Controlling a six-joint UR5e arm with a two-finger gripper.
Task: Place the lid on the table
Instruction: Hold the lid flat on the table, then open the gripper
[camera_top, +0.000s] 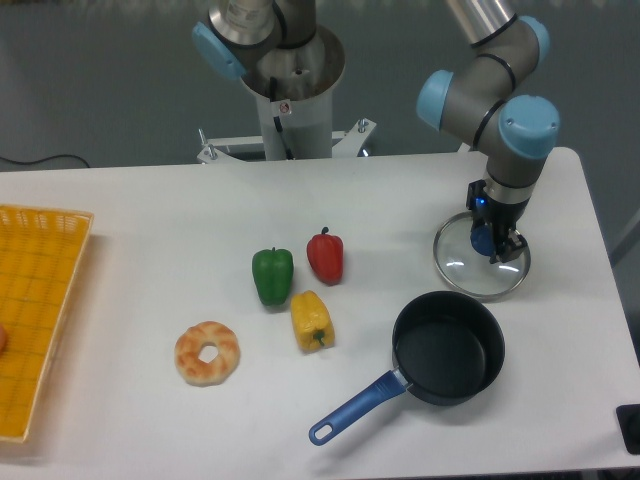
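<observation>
The lid (462, 266), clear glass with a silver rim, lies flat or almost flat on the white table (150, 220) at the right, just behind the saucepan. Its blue knob (484, 241) sits between the fingers of my gripper (492, 240), which comes straight down onto it. The jaws look closed on the knob. I cannot tell whether the rim touches the tabletop or hovers just above it.
A dark saucepan (448, 348) with a blue handle stands open in front of the lid. A red pepper (325, 256), a green pepper (272, 275), a yellow pepper (311, 320) and a doughnut (207, 352) lie mid-table. A yellow mesh tray (35, 300) is at the left edge.
</observation>
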